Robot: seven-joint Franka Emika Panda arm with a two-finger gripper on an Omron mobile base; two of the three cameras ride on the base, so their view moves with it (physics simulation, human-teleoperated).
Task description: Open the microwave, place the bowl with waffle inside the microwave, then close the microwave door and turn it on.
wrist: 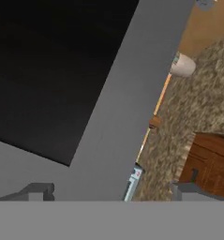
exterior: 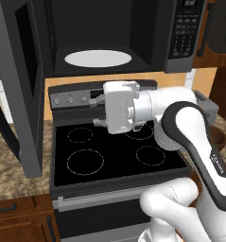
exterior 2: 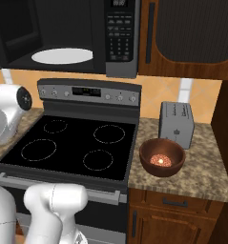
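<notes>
The microwave (exterior: 180, 33) hangs above the stove, its cavity showing a white turntable plate (exterior: 98, 58). The microwave door (exterior: 20, 90) stands swung out to the left. My gripper (exterior: 97, 111) is open and holds nothing; it points left over the stove's back edge, some way right of the door. In the hand view the door's grey frame (wrist: 127, 93) and dark glass lie ahead of my gripper (wrist: 113, 192). The reddish-brown bowl (exterior 2: 161, 157) rests on the counter right of the stove with the waffle (exterior 2: 160, 160) in it. Part of the bowl (exterior: 219, 137) peeks out behind my arm.
A black stove (exterior 2: 72, 143) with a control panel lies under the microwave. A grey toaster (exterior 2: 176, 123) stands just behind the bowl. Granite counter (exterior 2: 201, 176) flanks the stove on both sides. A small white cup-like object (wrist: 183, 65) sits on the left counter.
</notes>
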